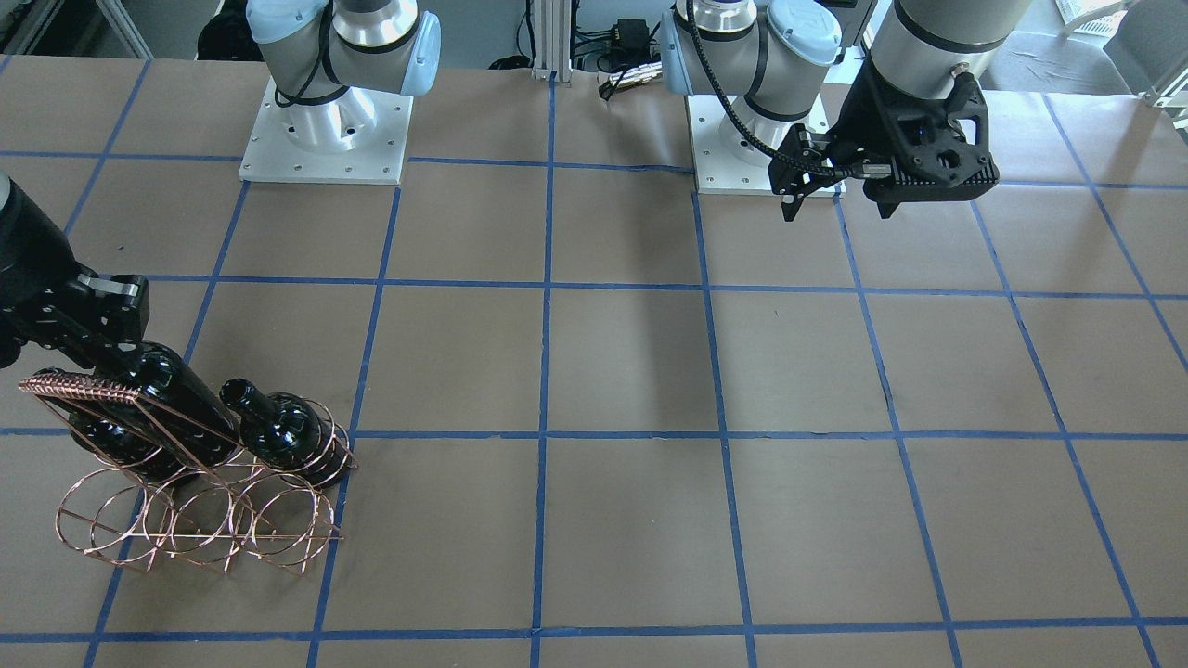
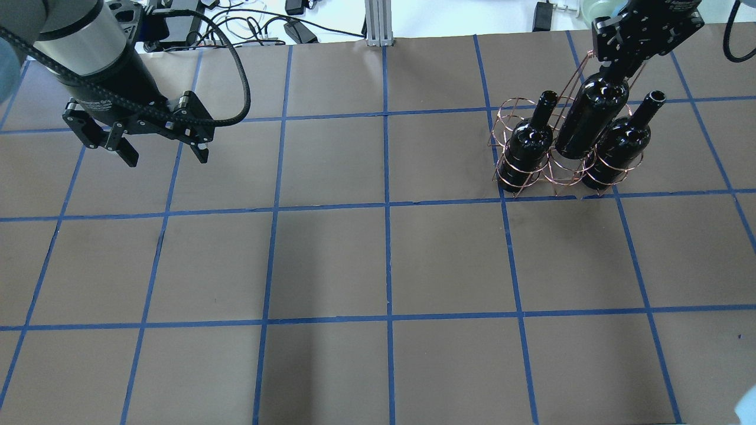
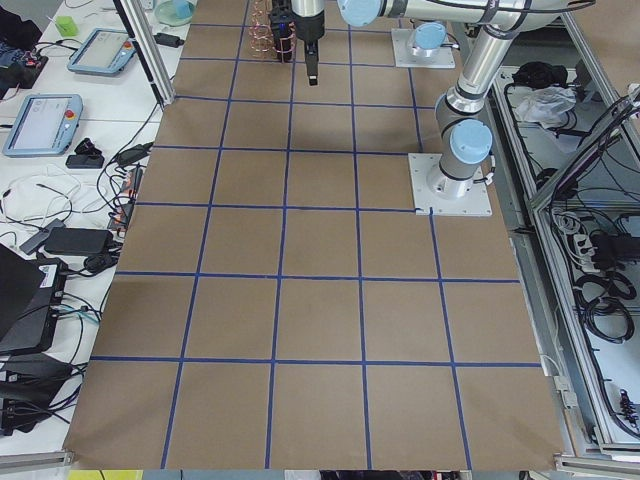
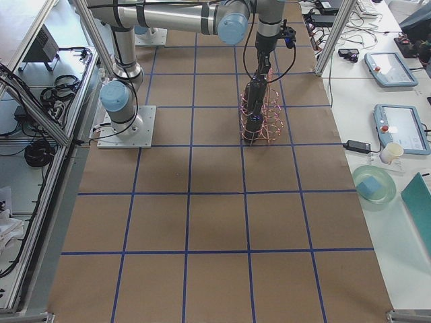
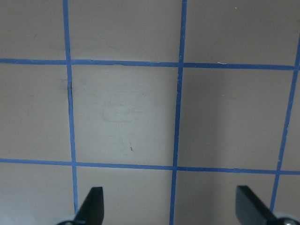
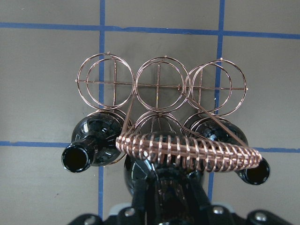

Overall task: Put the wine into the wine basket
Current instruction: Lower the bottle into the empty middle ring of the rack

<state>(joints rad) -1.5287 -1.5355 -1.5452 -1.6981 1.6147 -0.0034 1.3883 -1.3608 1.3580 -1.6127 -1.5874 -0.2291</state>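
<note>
A: While the right gripper (image 2: pixel 615 69) is clamped on the neck of the wine (image 2: pixel 590 121), how far along is this?

B: Late stage, I'd say. One seated bottle (image 2: pixel 525 147) and a second seated bottle (image 2: pixel 617 147) stand in the outer rings of the wine basket (image 1: pixel 186 533). The wine is in the middle ring between them, riding higher than both, so probably not fully down. Lowering and release are left. The three rings of the other row are empty.

A: Orientation?

B: Long axis near vertical, neck up into the jaws, base down in the ring. The wrapped handle (image 6: pixel 187 151) crosses just beside the neck.

A: Left gripper (image 2: pixel 166 158)?

B: Fingers spread wide, nothing between them, hanging over the bare table (image 2: pixel 331 260), well apart from the basket.
</note>
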